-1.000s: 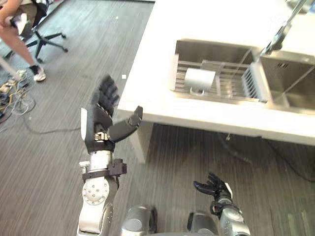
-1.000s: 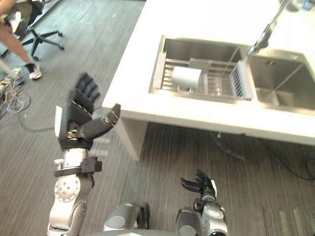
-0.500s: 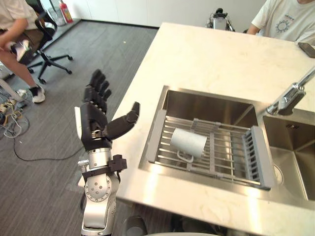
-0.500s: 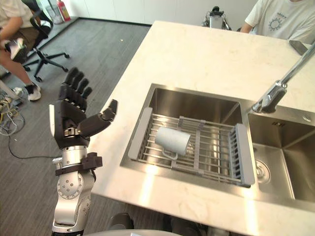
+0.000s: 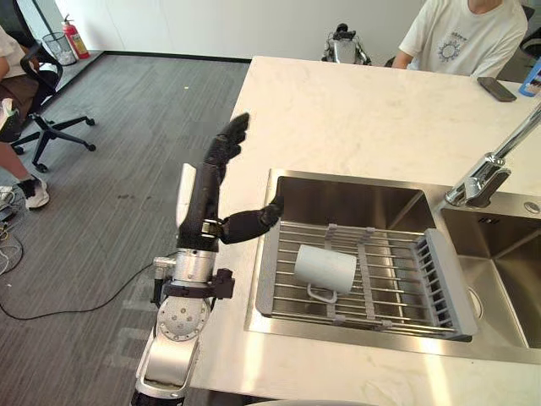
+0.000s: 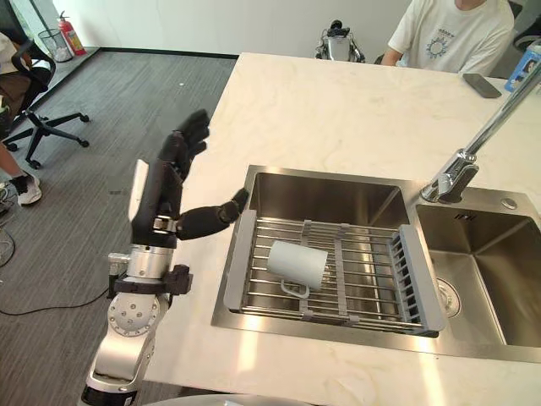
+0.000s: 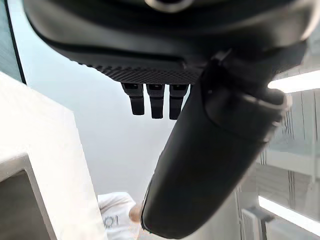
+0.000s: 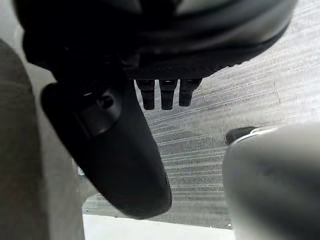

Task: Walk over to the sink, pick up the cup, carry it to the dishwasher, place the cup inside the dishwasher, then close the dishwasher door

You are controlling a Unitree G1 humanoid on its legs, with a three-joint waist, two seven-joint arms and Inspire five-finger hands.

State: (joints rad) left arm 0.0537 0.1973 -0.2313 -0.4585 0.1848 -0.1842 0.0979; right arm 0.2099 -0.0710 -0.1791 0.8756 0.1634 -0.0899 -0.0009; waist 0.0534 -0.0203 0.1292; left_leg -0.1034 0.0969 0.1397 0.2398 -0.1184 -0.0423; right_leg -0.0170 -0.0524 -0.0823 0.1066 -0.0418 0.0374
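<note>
A white cup [image 5: 325,268] lies on its side on a grey wire rack [image 5: 423,279] inside the left basin of the steel sink [image 5: 338,196], its handle toward me. My left hand [image 5: 205,196] is raised above the counter's left edge, open, fingers straight and thumb [image 5: 252,225] reaching toward the sink's rim, a short way left of the cup and holding nothing. In the right wrist view my right hand [image 8: 120,145] hangs open over the grey floor, empty.
The white counter [image 5: 355,118] carries a tap [image 5: 494,165] between the two basins. A person in a white shirt [image 5: 463,38] sits at the far side, a phone [image 5: 496,89] beside them. An office chair [image 5: 46,127] and another seated person are at far left.
The camera came closer and higher over the counter. My left hand moved right toward the sink's rim, turning edge-on. The right hand, seen low by the floor a second ago, left the eye views.
</note>
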